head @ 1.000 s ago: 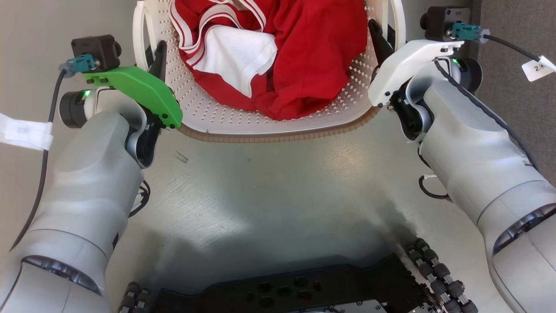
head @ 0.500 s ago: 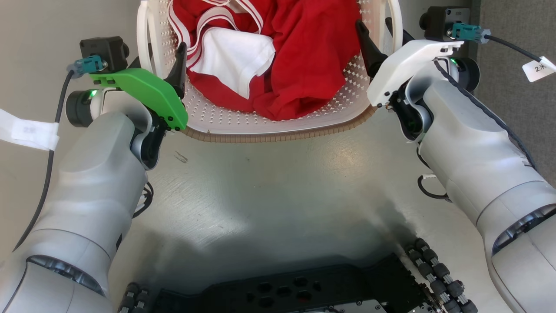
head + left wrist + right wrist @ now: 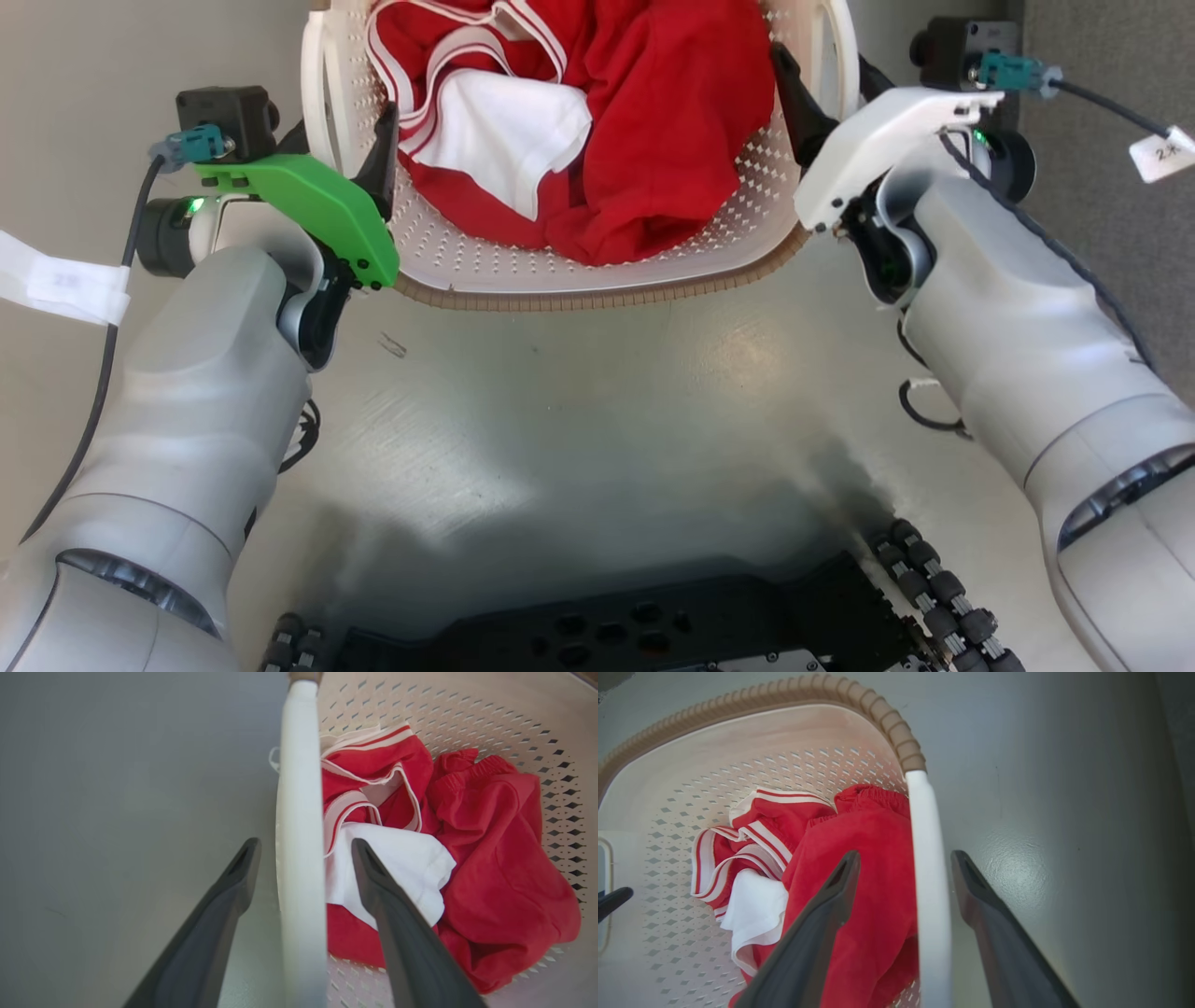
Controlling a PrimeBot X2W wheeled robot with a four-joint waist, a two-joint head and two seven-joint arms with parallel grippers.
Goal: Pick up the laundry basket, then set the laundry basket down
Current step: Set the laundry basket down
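The laundry basket point(image 3: 597, 297), cream with perforated walls and a brown woven-look rim, rests on the grey floor at the top centre of the head view. Inside lie red clothes point(image 3: 672, 112) with white stripes and a white cloth point(image 3: 509, 131). My left gripper point(image 3: 341, 140) is open, one finger on each side of the basket's left white handle point(image 3: 299, 788), with gaps showing around it point(image 3: 304, 844). At the other short side my right gripper point(image 3: 826, 79) is open astride the right handle point(image 3: 924, 858), one finger over the clothes and one outside point(image 3: 906, 856).
My dark wheeled base point(image 3: 607, 625) fills the bottom of the head view, with bare grey floor point(image 3: 597, 420) between it and the basket. A darker carpet strip point(image 3: 1111, 56) runs along the far right. A pale surface point(image 3: 84, 84) borders the left.
Both grippers went from shut at the handles to open, their inner fingers spreading in over the basket. The basket has stayed on the floor; the view shifted slightly.
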